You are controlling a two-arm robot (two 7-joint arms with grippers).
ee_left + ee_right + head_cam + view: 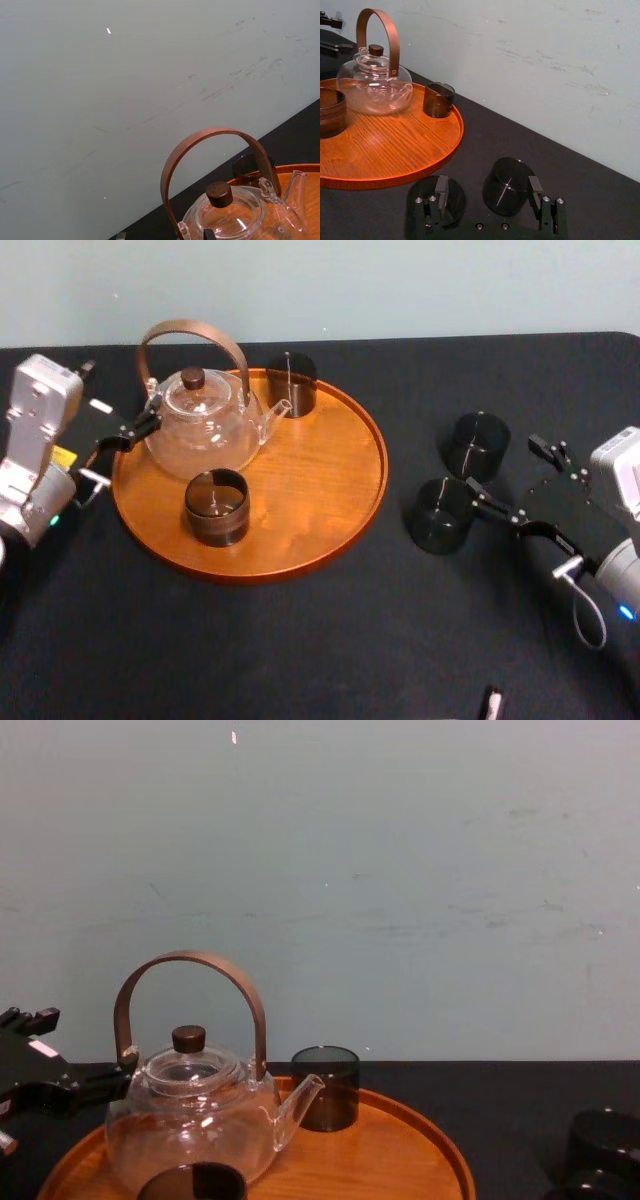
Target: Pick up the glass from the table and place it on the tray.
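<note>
A pale grey-green wall (pixel 400 870) backs a matte black worktop (pixel 300 640). The round wooden tray (pixel 330 500) carries a glass teapot (pixel 205 420) and two dark glasses, the rear tray glass (pixel 291 383) and the front tray glass (pixel 216 506).

Two more stand on the worktop just off the tray's right side: the farther glass (pixel 477 445) and the nearer glass (pixel 440 515), close together. The right gripper (pixel 515 473) sits beyond them, further right of the tray, with its jaws apart and holding nothing. In the right wrist view the farther glass lies in the gap, and one finger overlaps the nearer glass.

The left gripper (pixel 128 448) is idle at the tray's left edge beside the teapot, jaws apart.

Assessment: the step in hand is the approach, with no grasp made. The next move calls for advancing around one glass only, clear of its neighbour, then clamping, lifting over the rim and setting down on bare wood.
</note>
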